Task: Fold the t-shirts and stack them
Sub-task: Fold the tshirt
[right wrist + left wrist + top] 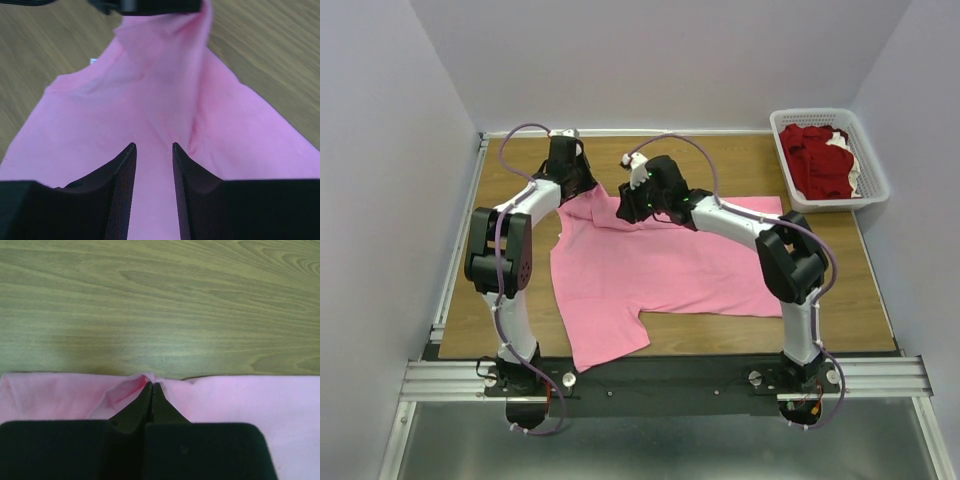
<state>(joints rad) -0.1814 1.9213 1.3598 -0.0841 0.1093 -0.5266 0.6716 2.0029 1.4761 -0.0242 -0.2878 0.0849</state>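
A bright pink t-shirt (pixel 660 270) lies spread on the wooden table (pixel 520 170), its upper left corner lifted into a peak. My left gripper (pixel 580 193) is shut on that corner; in the left wrist view its tips (pixel 151 385) pinch a fold at the shirt's edge (pixel 240 400). My right gripper (pixel 624 206) hovers just right of it, near the shirt's back edge. In the right wrist view its jaws (pixel 153 145) stand apart, with a ridge of pink cloth (pixel 160 90) running between and beyond them. Dark red t-shirts (pixel 817 160) sit heaped in the basket.
The white lattice basket (pixel 830 113) stands at the back right corner of the table. Grey walls enclose the back and sides. A metal rail (pixel 660 375) carrying both arm bases runs along the near edge. Bare wood shows right of the pink shirt (pixel 840 290).
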